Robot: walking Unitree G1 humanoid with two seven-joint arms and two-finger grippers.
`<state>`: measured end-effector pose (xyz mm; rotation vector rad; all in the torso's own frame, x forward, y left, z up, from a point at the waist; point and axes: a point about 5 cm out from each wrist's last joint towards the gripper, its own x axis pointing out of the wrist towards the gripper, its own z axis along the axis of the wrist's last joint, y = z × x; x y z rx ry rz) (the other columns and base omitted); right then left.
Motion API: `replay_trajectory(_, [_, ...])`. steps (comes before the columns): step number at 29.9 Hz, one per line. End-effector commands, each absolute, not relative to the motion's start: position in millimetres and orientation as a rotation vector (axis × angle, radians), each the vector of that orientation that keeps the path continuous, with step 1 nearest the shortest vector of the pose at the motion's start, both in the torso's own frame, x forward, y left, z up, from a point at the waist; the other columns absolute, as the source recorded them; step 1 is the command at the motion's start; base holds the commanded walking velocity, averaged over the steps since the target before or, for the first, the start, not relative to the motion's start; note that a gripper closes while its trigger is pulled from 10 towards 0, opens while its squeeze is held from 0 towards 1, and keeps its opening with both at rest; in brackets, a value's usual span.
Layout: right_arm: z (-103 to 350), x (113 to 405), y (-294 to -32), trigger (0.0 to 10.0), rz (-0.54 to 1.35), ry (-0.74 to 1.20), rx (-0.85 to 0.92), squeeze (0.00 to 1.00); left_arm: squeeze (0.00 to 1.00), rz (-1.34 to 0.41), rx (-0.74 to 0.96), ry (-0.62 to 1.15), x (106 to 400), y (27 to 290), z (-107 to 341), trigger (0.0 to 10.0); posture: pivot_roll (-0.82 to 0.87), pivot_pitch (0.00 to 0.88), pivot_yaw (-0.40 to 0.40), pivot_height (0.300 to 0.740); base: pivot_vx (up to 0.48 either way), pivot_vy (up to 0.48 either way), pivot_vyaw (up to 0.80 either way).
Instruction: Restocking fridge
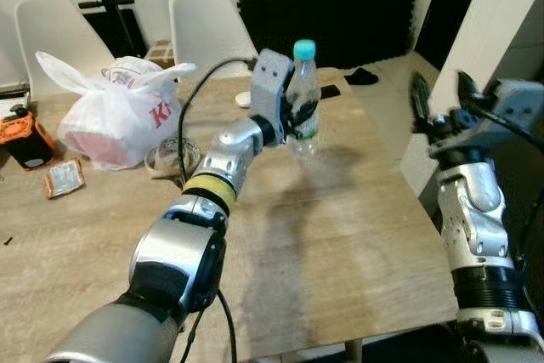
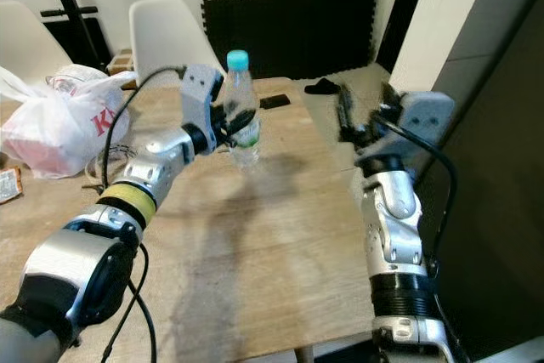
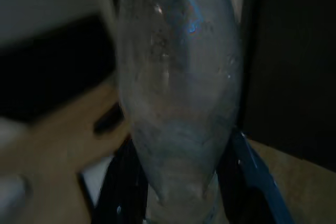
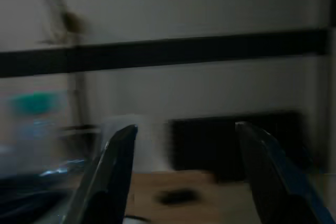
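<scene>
The water bottle (image 3: 178,103) is clamped between the left gripper (image 1: 299,118) fingers, its base blurred (label unreadable). The right gripper (image 2: 361,112) is held spread wide, nothing between the fingers, beyond the wooden table (image 1: 340,244) edge. Behind the fingers, a white wall and a black mat are seen

You have one clear bottle (image 1: 304,95) with a teal cap, clamped in the left claw (image 1: 299,116). Beside that claw's arm lies one white plastic bag (image 1: 119,112). Beyond it stand two white chairs (image 1: 206,27). In front of the bag lies one small packet (image 1: 64,178).
</scene>
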<state>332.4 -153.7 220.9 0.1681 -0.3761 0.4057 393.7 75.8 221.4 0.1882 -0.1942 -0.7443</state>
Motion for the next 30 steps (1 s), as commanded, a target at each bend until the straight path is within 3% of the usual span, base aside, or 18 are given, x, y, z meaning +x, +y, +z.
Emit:
replay_trajectory(1, [236,323,-126,10.0,0.632,-0.384,0.197,0.00,0.00,-0.805,0.321,-0.308,384,73,235,10.0,0.04,0.000,0.011,0.740,0.000,0.000,0.00])
replay_trajectory(6, [241,319,-117,10.0,0.715,-0.385,0.209,0.00,0.00,-0.823,0.391,-0.354,378,72,237,10.0,0.04,0.000,0.011,0.740,0.000,0.000,0.00])
replay_trajectory(7, [246,318,-109,10.0,0.773,-0.385,0.228,0.00,0.00,-0.825,0.486,-0.385,373,72,235,10.0,0.05,0.000,0.009,0.740,0.000,0.000,0.00])
replay_trajectory(14, [245,318,-92,10.0,0.898,-0.317,0.182,0.00,0.00,-0.831,0.637,-0.455,362,77,234,10.0,0.06,0.000,-0.005,0.740,0.000,0.000,0.00])
replay_trajectory(27, [237,326,-86,10.0,0.896,-0.238,0.187,0.00,0.00,-0.866,0.647,-0.546,342,75,249,10.0,0.07,0.000,-0.009,0.740,0.000,0.000,0.00])
replay_trajectory(28, [238,326,-87,8.5,0.895,-0.230,0.194,0.00,0.00,-0.859,0.652,-0.554,341,75,250,10.0,0.07,0.000,-0.009,0.740,0.000,0.000,0.00])
replay_trajectory(30, [238,326,-87,8.5,0.895,-0.225,0.197,0.00,0.00,-0.855,0.655,-0.558,340,75,250,10.0,0.07,0.000,-0.009,0.740,0.000,0.000,0.00])
